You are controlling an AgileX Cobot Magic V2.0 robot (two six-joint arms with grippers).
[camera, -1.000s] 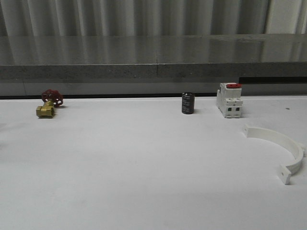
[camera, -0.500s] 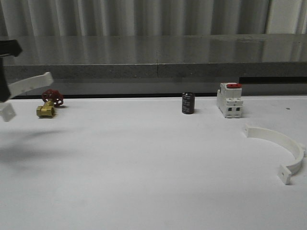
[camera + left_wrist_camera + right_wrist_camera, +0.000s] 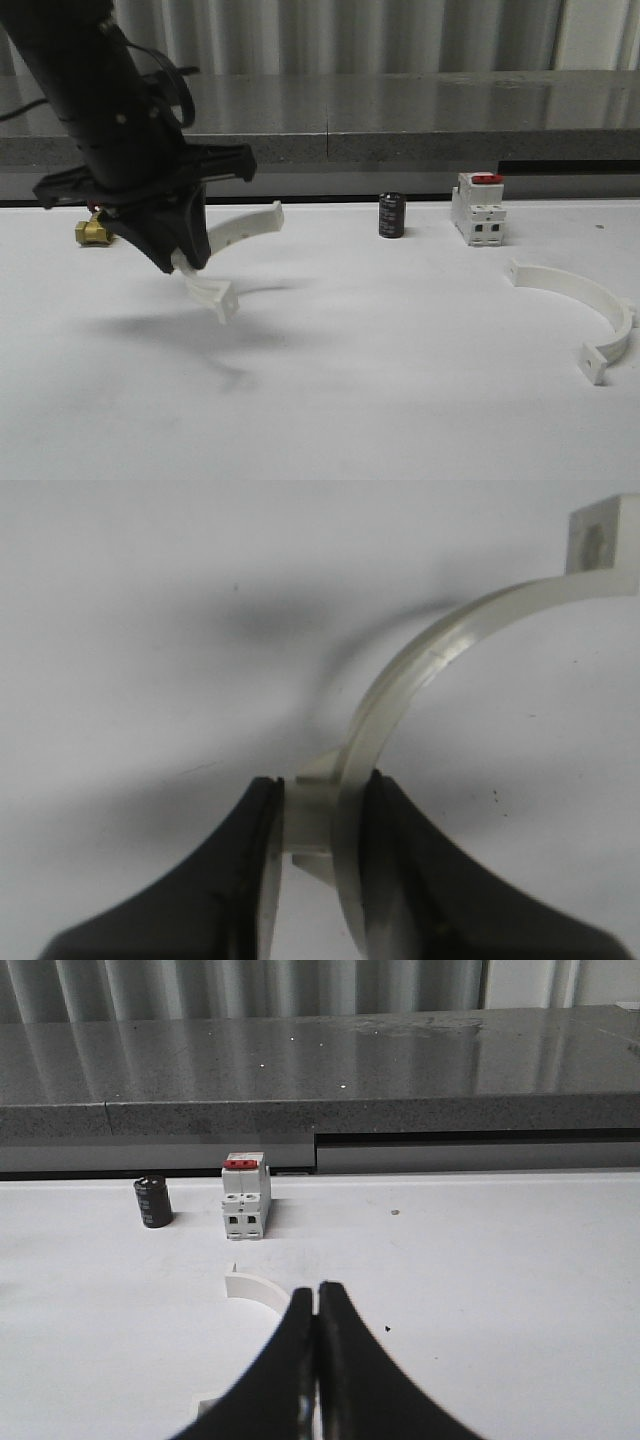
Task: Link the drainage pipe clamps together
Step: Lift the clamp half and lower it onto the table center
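Moved since earlier: left gripper (image 3: 187, 262), fingers pinching first clamp half (image 3: 232, 250), is now travelling above the surface (image 3: 330, 400) from its left edge. Second clamp half (image 3: 588, 315) is lying near the right edge. Right gripper (image 3: 317, 1360): fingers pressed together, holding nothing. Advice: be aligning flanged tabs squarely before mating. Legible writing: none.

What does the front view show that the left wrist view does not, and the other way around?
The front view alone gives the wider scene: the second clamp half lying on the table to the right, the black cylinder, the white switch with a red top and the brass valve.

The left wrist view alone gives the grip detail: one finger presses on the small lug of the held clamp half, the other on the inner face of its curved band.

Both views share the left gripper carrying that half above the table.
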